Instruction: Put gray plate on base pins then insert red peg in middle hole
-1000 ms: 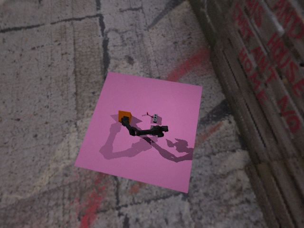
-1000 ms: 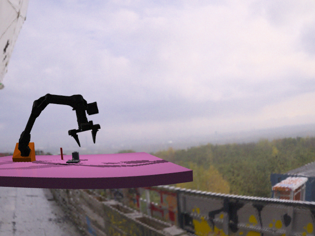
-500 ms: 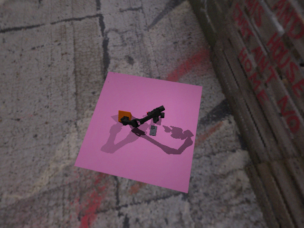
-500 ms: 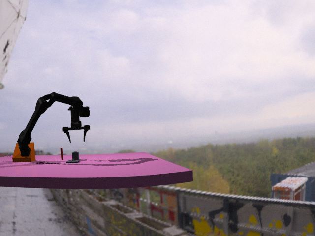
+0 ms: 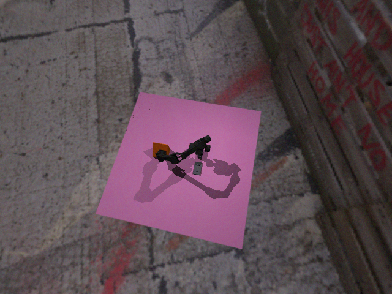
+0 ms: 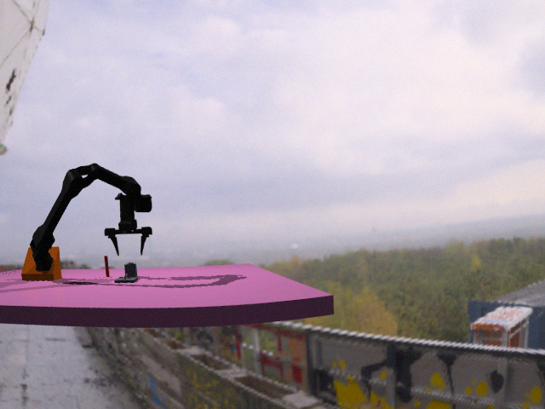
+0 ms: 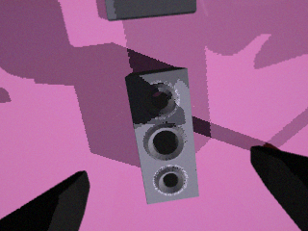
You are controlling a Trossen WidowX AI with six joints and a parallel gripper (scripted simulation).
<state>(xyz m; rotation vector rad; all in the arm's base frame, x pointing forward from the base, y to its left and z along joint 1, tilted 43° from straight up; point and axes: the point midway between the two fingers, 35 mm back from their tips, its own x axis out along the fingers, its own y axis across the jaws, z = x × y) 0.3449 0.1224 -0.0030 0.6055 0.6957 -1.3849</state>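
Wrist view has the gray plate [image 6: 130, 269] [image 7: 189, 164] between the fingertips of the tool [image 5: 199, 155] [image 6: 130, 254] [image 7: 168, 166] in outline only; the exterior view shows them spread wide above it, pinching nothing. The base [image 5: 199, 167] [image 6: 121, 279] [image 7: 151, 7] lies at the plate's 12 o'clock in the wrist view, apart from it on the tabletop [image 5: 218, 218] [image 6: 197, 299] [image 7: 38, 135], so the first half of the job is undone. The red peg [image 6: 106, 267] [image 7: 270, 145] stands upright near the plate, toward 3 o'clock in the wrist view, mostly hidden there by a finger. Left to do, I judge: grip the plate, seat it flat over both pins, then fetch the peg, insert it in the middle hole and release it
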